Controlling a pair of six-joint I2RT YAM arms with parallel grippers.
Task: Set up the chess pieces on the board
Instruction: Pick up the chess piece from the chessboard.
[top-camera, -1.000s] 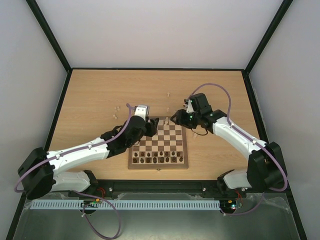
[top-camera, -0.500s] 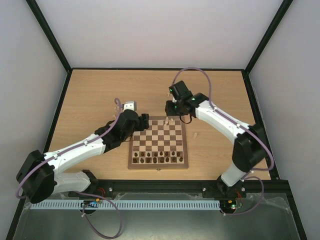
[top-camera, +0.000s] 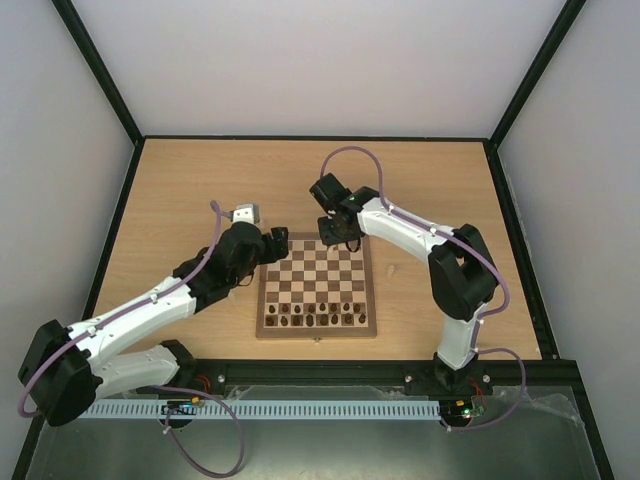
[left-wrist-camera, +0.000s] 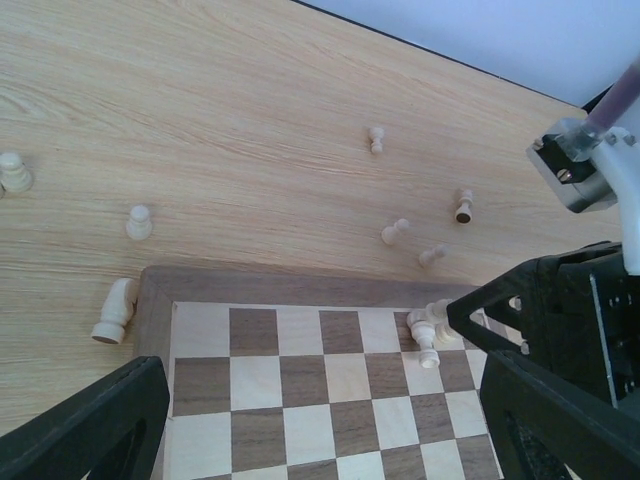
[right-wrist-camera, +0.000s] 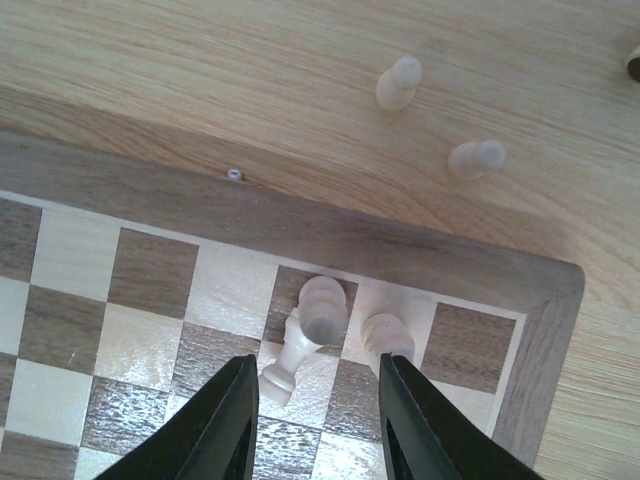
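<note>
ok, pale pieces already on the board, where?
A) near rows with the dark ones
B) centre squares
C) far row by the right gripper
C: in the right wrist view the chess pieces sit on the board's far-row squares just ahead of the right gripper, one lying on its side.

a light wood tabletop (top-camera: 200, 190) lies inside a black frame (top-camera: 320, 372), with pale walls (top-camera: 320, 60) behind. dark brown chessmen (top-camera: 318, 318) stand in two rows near the front. a white slotted strip (top-camera: 300, 410) runs along the front edge.
</note>
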